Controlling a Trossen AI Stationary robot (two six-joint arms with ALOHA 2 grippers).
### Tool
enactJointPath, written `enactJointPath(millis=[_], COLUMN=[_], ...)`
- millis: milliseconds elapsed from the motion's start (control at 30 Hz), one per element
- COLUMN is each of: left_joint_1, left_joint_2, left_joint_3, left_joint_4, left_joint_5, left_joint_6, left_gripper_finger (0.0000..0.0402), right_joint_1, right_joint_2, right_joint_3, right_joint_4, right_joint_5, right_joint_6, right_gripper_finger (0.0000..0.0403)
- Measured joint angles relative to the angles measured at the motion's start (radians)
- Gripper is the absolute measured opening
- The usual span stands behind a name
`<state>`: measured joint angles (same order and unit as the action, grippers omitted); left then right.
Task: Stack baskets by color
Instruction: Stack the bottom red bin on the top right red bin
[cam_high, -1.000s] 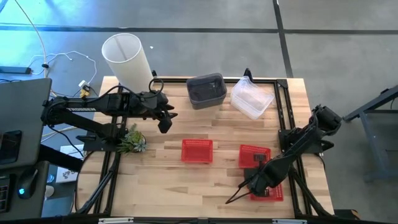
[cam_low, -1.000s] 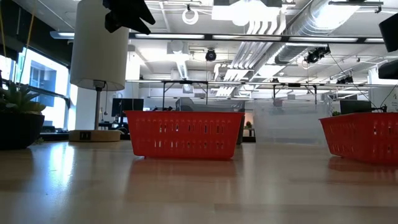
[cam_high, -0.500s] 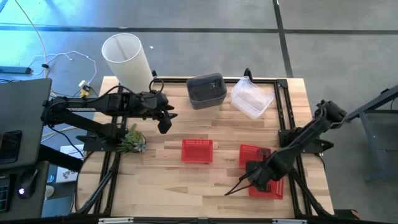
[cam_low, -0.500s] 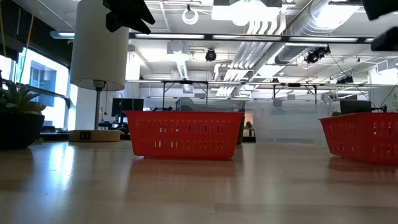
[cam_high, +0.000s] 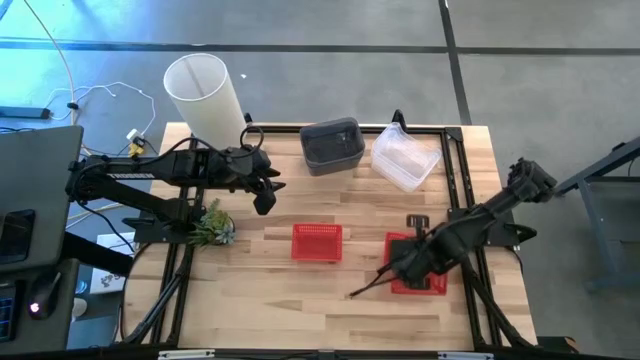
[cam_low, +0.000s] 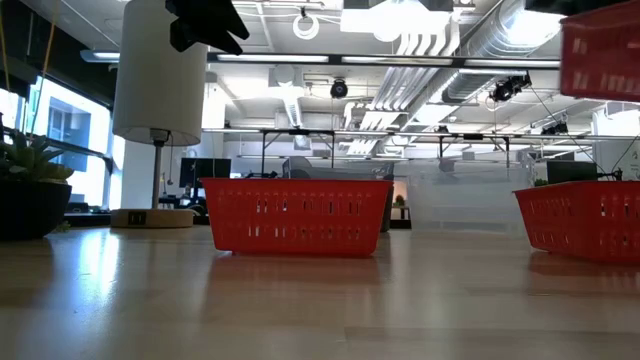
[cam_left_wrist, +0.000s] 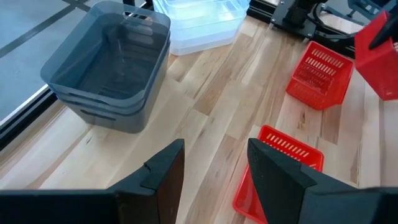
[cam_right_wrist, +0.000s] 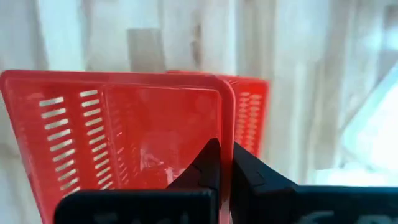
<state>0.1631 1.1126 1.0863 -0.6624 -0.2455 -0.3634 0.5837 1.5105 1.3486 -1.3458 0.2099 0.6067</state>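
Right end effector (cam_right_wrist: 221, 163) pinches lifted red basket's (cam_right_wrist: 124, 134) rim.

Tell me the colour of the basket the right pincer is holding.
Red, with slotted mesh walls. The right pincer grips the basket by its rim; right wrist view shows it best.

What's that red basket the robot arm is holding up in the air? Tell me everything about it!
The lifted red basket is a small rectangular tub that looks like plastic, with rows of slots in its walls and a smooth rim. The right gripper is shut on one wall, pinching the rim. The basket hangs above the table, touching nothing else, over another red basket of the same kind at the table's right side. It looks empty.
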Motion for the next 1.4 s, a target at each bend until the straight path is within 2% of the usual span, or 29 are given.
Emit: enactJointPath(millis=[300,467,833,933,1067,1200,1400], left_joint_1=[0.0,0.0,0.0,0.0,0.0,0.0,0.0], left_joint_2=[0.0,0.0,0.0,0.0,0.0,0.0,0.0], left_joint_3=[0.0,0.0,0.0,0.0,0.0,0.0,0.0], left_joint_4=[-0.039,-0.049,-0.049,-0.049,-0.052,-0.052,-0.052], left_joint_5=[0.002,0.002,0.001,0.0,0.0,0.0,0.0], left_joint_6=[0.0,0.0,0.0,0.0,0.0,0.0,0.0], left_gripper_finger=[0.0162,0.0162,0.0162,0.0162,0.0162,0.0162,0.0162], right_joint_1=[-0.111,-0.135,-0.116,-0.116,-0.126,-0.141,-0.235], right_joint_2=[0.0,-0.022,-0.162,-0.193,-0.243,-0.288,-0.313], right_joint_3=[-0.002,-0.011,-0.011,-0.059,-0.168,-0.212,-0.238], right_joint_4=[-0.034,-0.064,-0.05,-0.019,0.027,0.1,0.143], right_joint_5=[0.052,0.08,0.155,0.159,0.152,0.122,-0.015], right_joint_6=[-0.147,-0.187,-0.12,-0.116,-0.114,-0.137,-0.206], right_gripper_finger=[0.0,0.0,0.0,0.0,0.0,0.0,0.0])
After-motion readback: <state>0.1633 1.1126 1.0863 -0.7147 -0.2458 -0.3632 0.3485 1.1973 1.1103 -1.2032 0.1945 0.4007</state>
